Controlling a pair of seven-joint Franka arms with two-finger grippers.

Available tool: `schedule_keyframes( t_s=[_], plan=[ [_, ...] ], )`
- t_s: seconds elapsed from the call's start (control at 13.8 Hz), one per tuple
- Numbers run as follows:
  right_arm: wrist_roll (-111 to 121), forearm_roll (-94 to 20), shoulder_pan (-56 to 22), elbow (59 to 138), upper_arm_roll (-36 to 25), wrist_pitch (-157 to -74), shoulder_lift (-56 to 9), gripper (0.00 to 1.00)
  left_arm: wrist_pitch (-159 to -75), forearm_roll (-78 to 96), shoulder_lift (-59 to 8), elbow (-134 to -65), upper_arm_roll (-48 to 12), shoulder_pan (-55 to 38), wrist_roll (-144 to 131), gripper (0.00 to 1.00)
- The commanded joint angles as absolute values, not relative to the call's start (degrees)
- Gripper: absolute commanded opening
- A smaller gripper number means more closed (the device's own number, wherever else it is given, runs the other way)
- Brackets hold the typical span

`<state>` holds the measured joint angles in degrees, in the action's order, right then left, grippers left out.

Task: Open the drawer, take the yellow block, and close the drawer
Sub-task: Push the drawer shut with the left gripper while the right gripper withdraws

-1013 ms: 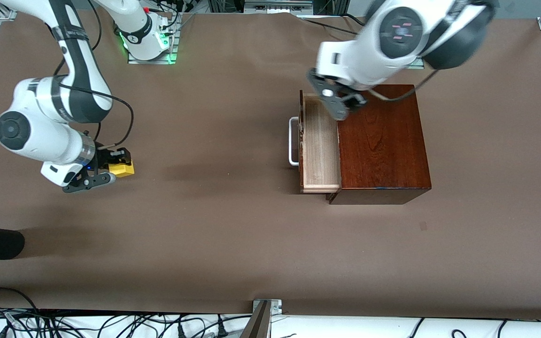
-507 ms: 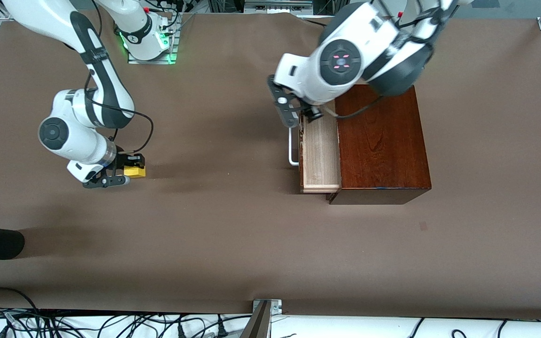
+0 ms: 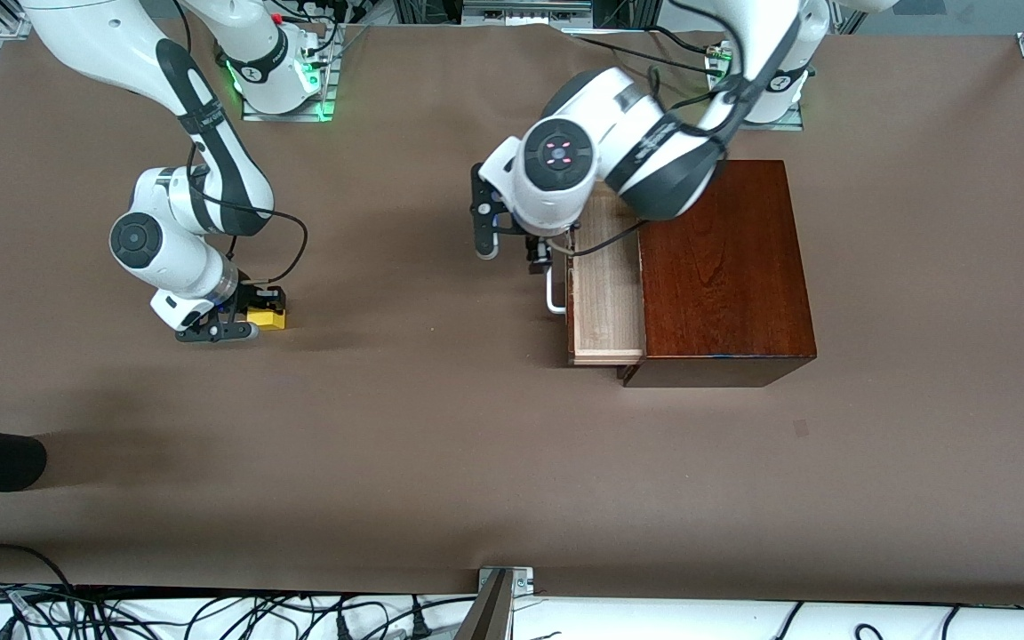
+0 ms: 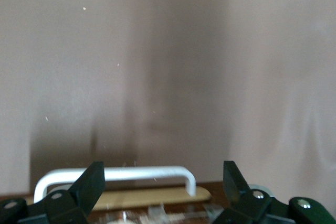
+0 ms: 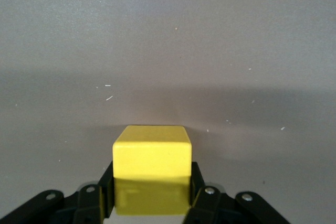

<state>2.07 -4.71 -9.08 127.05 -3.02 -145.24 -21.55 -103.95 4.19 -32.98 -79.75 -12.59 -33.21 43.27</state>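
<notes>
closing is what's left: drawer point(image 3: 605, 293) sits pulled out of the wooden box point(image 3: 724, 271), pale interior bare, so opening and block removal look done. yellow block point(image 3: 265, 317) is pinched between the right end effector point(image 3: 241, 318) fingers, low over the tabletop point(image 3: 441, 444) toward the right arm's end, well apart from the box. left end effector point(image 3: 512, 252), fingers spread, hangs just beside the white handle point(image 4: 113, 174) in front of the drawer, likely lined up to push it in.
</notes>
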Motion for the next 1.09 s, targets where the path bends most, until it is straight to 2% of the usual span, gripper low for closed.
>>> schedule_keyframes(
  t_s=[0.0,0.36,0.58,0.87,1.01],
  plan=[
    [2.1,-4.3,-9.1,127.6,-2.7,-145.8,-20.2,0.99,-108.9,0.2,-35.9,-80.4,-12.0,-35.3,45.2,1.00],
    [4.5,-4.4,-9.1,126.4,-2.9,-144.0,-11.4,1.00,-109.1,-3.8,-38.0,-82.3,-12.0,-36.0,45.4,1.00],
    [5.1,-4.4,-9.0,120.6,-2.9,-130.0,-4.2,1.00,-107.6,-5.7,-37.7,-84.1,-12.0,-35.8,45.3,1.00],
    [5.0,-4.6,-8.5,107.1,-3.1,-109.2,-1.4,1.00,-102.7,-7.6,-37.4,-84.0,-11.5,-35.2,47.0,1.00],
    [5.3,-4.4,-7.2,102.9,-3.0,-103.4,0.7,1.00,-100.5,-10.0,-37.4,-83.8,-11.3,-35.1,49.1,1.00]
  ],
)
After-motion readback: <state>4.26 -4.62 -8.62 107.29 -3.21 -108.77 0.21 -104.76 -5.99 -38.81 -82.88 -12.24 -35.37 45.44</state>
